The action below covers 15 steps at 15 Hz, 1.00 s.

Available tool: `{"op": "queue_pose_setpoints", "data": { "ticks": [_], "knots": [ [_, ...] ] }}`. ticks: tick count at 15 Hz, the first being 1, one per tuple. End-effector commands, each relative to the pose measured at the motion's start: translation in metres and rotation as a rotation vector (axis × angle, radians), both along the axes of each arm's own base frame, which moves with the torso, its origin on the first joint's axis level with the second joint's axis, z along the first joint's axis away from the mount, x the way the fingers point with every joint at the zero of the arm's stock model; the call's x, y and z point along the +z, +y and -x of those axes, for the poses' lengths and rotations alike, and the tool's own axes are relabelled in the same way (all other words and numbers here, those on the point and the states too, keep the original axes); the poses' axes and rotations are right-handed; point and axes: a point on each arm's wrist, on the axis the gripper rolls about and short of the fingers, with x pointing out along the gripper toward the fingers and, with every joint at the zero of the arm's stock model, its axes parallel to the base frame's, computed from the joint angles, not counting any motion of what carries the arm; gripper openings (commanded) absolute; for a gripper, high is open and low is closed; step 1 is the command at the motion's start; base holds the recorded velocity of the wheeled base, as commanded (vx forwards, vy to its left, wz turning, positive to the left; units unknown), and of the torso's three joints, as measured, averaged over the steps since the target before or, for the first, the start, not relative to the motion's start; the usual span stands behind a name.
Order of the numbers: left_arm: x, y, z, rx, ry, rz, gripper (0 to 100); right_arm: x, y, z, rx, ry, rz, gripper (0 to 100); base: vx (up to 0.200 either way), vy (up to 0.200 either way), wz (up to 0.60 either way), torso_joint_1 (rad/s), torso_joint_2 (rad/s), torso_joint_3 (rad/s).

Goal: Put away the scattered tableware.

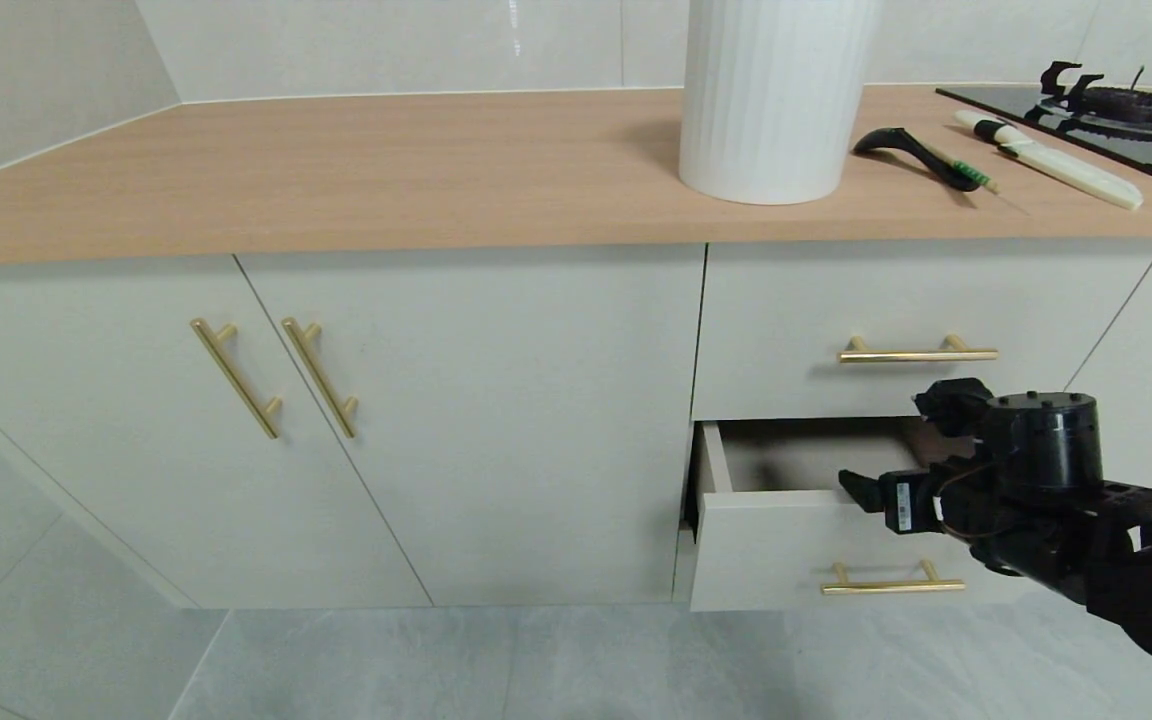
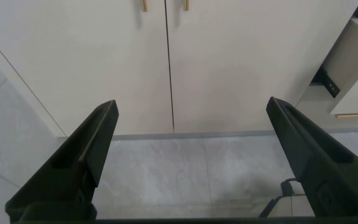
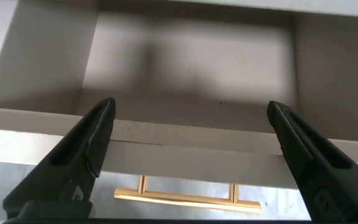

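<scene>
Right gripper (image 1: 901, 450) hangs over the open lower drawer (image 1: 786, 540), jaws released and empty. Left gripper (image 2: 190, 106) faces the doors (image 1: 456, 420), jaws also released. The tableware lies up on the desk (image 1: 386, 170), between the tub (image 1: 771, 100) and the hob (image 1: 1116, 110).

The risks I see: the drawer looks only partly out, so the long knife (image 1: 1056, 160) could catch its front edge. An arm reaching up might also nudge the tub, which is close to the peeler (image 1: 921, 155).

Count: one knife, one peeler, one tub, two drawers, two doors, four gold handles (image 1: 916, 353).
</scene>
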Motion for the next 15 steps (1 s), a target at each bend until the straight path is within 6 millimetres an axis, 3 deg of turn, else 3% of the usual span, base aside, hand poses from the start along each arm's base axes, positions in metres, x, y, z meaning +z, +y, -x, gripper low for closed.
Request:
{"op": "queue_pose_setpoints", "data": {
  "ticks": [1,12,15],
  "knots": [
    [0.000,0.000,0.000,0.000,0.000,0.000,100,0.005,-0.001,0.004,0.004,0.011,0.004,100,0.000,0.000,0.00,0.000,0.00,0.000],
    [0.000,0.000,0.000,0.000,0.000,0.000,100,0.045,-0.012,0.050,0.161,0.234,0.013,100,0.000,0.000,0.00,0.000,0.00,0.000],
    [0.000,0.000,0.000,0.000,0.000,0.000,100,0.044,-0.011,0.058,0.196,0.290,0.057,100,0.000,0.000,0.00,0.000,0.00,0.000]
  ]
}}
